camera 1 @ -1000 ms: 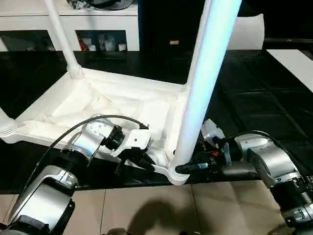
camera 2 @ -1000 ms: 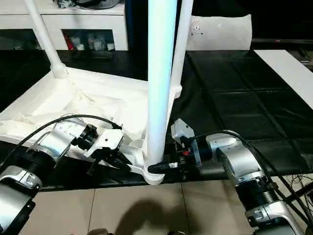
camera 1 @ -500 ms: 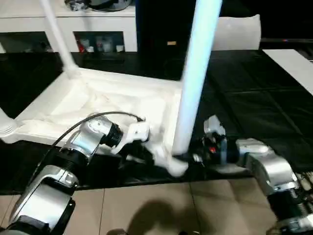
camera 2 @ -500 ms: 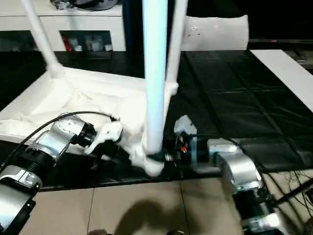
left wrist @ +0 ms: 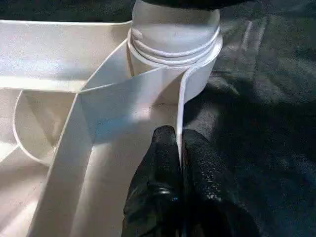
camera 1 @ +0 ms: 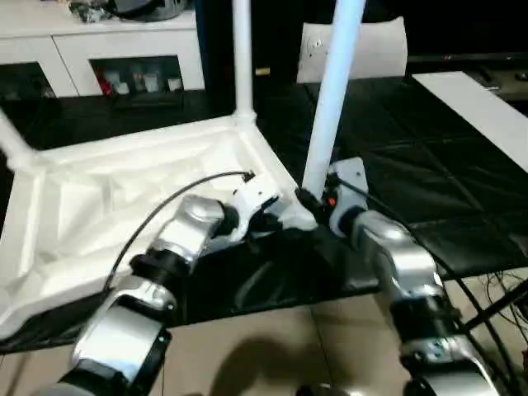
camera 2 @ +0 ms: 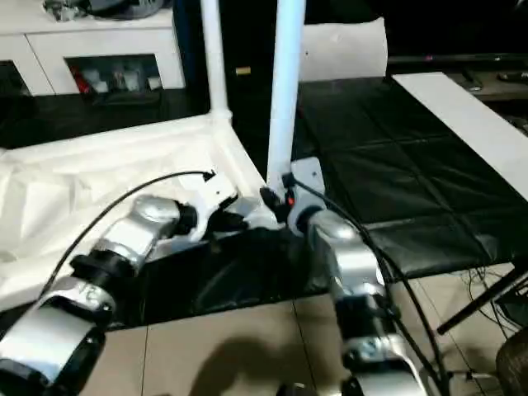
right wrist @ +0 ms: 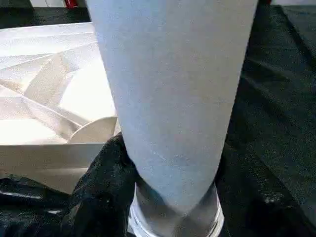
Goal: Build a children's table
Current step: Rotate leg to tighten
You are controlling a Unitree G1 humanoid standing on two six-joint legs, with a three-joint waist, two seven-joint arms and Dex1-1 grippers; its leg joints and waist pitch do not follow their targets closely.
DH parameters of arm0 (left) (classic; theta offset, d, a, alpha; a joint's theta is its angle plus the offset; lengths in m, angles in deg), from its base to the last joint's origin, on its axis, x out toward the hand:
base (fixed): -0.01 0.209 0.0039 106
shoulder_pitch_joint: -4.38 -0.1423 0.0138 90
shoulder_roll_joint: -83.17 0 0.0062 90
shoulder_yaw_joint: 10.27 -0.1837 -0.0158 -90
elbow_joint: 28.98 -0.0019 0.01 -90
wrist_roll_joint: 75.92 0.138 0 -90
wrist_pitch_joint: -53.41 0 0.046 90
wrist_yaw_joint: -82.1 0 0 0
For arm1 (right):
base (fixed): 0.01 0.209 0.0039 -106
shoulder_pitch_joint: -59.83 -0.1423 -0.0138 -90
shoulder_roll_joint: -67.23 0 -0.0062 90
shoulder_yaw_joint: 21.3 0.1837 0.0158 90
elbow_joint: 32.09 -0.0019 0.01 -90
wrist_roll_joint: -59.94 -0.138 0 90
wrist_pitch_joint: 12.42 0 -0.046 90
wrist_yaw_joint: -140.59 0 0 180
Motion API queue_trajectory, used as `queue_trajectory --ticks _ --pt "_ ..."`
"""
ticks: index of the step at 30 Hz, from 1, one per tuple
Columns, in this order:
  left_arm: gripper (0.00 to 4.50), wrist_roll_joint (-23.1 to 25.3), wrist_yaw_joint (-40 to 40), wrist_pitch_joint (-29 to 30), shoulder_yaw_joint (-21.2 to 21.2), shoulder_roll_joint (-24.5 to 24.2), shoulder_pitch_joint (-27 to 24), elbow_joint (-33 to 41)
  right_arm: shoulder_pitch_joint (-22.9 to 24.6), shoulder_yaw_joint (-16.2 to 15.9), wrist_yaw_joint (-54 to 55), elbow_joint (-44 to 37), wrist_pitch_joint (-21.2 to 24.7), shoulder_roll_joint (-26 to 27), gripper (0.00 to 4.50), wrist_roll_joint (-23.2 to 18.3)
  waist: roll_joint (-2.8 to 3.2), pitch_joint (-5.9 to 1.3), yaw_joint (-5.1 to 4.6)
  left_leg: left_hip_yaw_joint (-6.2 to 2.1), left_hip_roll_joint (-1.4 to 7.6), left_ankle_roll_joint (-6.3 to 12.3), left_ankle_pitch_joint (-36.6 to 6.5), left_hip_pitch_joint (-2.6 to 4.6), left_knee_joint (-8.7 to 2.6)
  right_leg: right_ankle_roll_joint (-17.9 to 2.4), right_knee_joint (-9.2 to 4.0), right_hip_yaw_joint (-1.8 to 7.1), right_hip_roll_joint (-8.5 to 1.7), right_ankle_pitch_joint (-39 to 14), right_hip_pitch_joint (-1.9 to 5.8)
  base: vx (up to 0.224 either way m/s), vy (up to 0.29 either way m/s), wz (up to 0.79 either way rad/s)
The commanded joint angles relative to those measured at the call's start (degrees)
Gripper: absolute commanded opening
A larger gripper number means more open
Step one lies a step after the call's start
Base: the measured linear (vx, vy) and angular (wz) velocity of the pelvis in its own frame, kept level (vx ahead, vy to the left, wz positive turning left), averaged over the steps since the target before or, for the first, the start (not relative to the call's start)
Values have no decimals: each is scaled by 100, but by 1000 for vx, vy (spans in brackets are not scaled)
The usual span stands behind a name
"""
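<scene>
The children's table lies upside down on a black mat, its ribbed underside facing up and its long axis running from the near right corner away toward the left of the head views. The legs point straight up. The near leg stands upright in the corner socket closest to the robot, and a second leg rises from the far corner behind it. Part of a third leg leans in at the left edge.

The left gripper is pinched tight on the thin rim wall of the tabletop, just beside the corner socket, one black finger on each side of the wall. The right gripper is clasped around the base of the near leg, just above the socket; its fingers wrap the tube from both sides.

The table's near long edge runs close to the front edge of the mat, where tan floor tiles begin. To the right of the gripped corner the mat lies bare up to a long flat white strip. Behind, a flat white panel stands on edge, and a white cabinet lines the back left.
</scene>
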Motion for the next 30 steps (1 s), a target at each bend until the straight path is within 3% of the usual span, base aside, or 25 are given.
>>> queue_trajectory --ticks 1,5,7,10,13,15,16,22,30 --pt "0 -14 456 -112 140 122 197 274 149 -474 -441 88 -95 345 273 -185 -6 -377 33 83 -73 355 -918 -68 -375 -694 -441 197 -254 -2172 398 0 0 0" --pt "0 -14 25 -445 9 -81 105 327 290 -545 -946 -93 -422 -35 304 -206 -17 -383 39 85 -61 449 -902 -78 -372 -815 -406 208 -249 -1851 430 0 0 0" --pt "0 -79 -497 -1018 -75 -304 -6 324 416 -579 -1591 -148 -872 -499 318 -225 -20 -392 36 82 -59 494 -871 -86 -368 -855 -400 211 -255 -1755 443 0 0 0" --pt "0 -161 -1053 -1390 -173 -498 -105 346 492 -600 -2277 -137 -1258 -890 349 -286 -35 -411 59 96 -56 614 -704 -117 -337 -1002 -348 229 -269 -1450 459 0 0 0" --pt "0 -185 -1922 -1873 -400 -833 -177 321 576 -569 -3252 -252 -1232 -1352 363 -576 -33 -396 79 104 -29 726 -747 -97 -339 -1093 -339 242 -254 -1395 441 0 0 0" --pt "0 -263 -2238 -1996 -429 -916 -180 329 612 -644 -3723 -341 -1154 -1580 382 -673 -27 -386 111 105 -15 691 -810 -73 -345 -1106 -351 231 -255 -1485 432 0 0 0" --pt "0 -320 -2549 -2120 -472 -996 -154 328 636 -741 -4122 -413 -1114 -1782 382 -727 -55 -377 142 116 -10 684 -862 -65 -351 -1082 -362 228 -253 -1650 423 0 0 0" --pt "0 -291 -3624 -2398 -774 -1278 -37 226 563 -1039 -5230 -397 -1111 -2112 382 -981 -19 -376 349 130 37 563 -905 -19 -358 -1088 -331 253 -273 -1672 385 0 0 0" --pt "0 -224 -4070 -2725 -957 -1351 69 77 348 -1234 -5921 -289 -838 -2255 339 -1168 -35 -376 453 116 42 401 -954 -6 -375 -982 -341 253 -289 -1874 388 0 0 0"
